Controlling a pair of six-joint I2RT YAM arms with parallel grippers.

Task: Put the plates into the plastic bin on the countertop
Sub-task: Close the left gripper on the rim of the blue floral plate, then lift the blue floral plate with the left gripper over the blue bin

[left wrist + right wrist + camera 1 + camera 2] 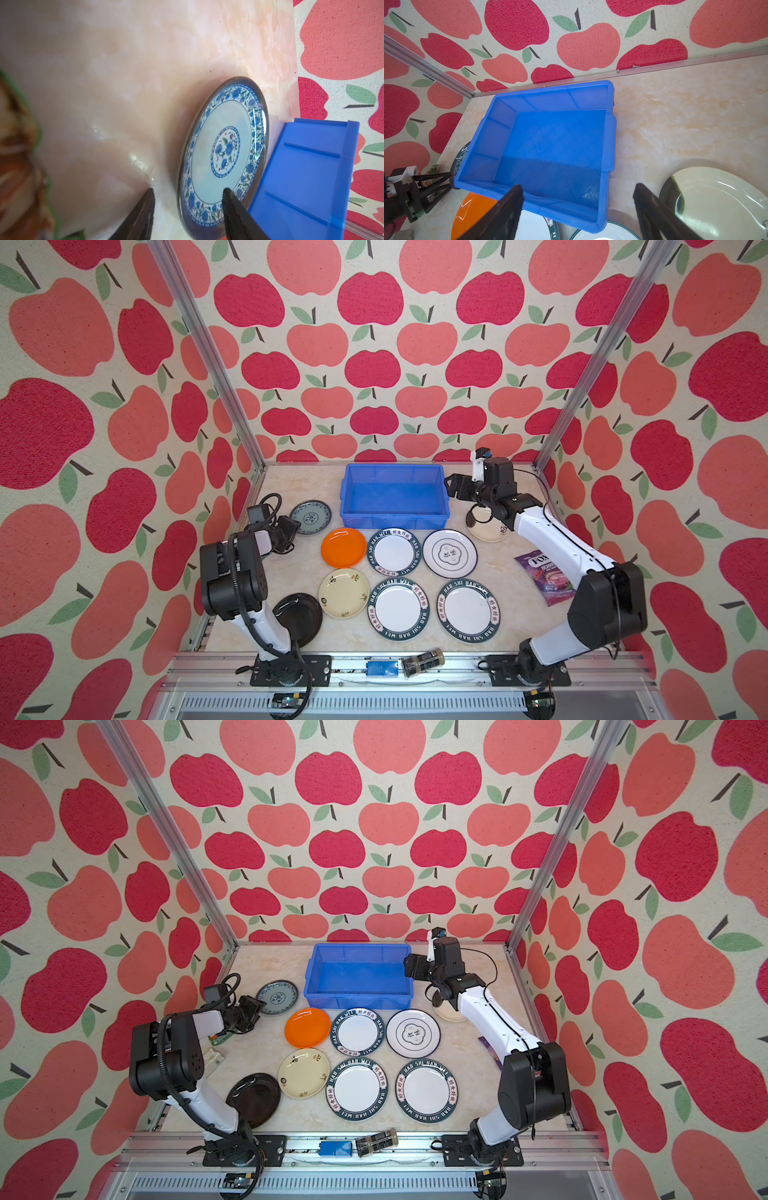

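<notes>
The plates all lie flat on the countertop (291, 572), a glossy cream marbled slab; none is inside the plastic bin (395, 521). The bin is a bright blue rectangular tub with ribbed walls, a rolled rim and a faintly crosshatched floor.

Just off its left end sits the teal plate (223, 153), round, shallow and glazed, with a blue floral band, a centre medallion and a dark edge. My left gripper (188, 191) straddles that edge. One ribbed black finger (227, 204) is over the plate's face and the other is outside on the marble, jaws apart and not closed on it.

Along the bin's front run the shiny orange plate (343, 547), a lettered white plate (393, 551) and the flower-outlined plate (449, 553). Farther out lie the black plate (301, 618), a cream plate (343, 593) and two more lettered ones (397, 608) (468, 610).

Off the bin's right end is the second cream plate (716, 199). My right gripper (578, 187) hangs above that end, jaws wide apart and holding nothing.
</notes>
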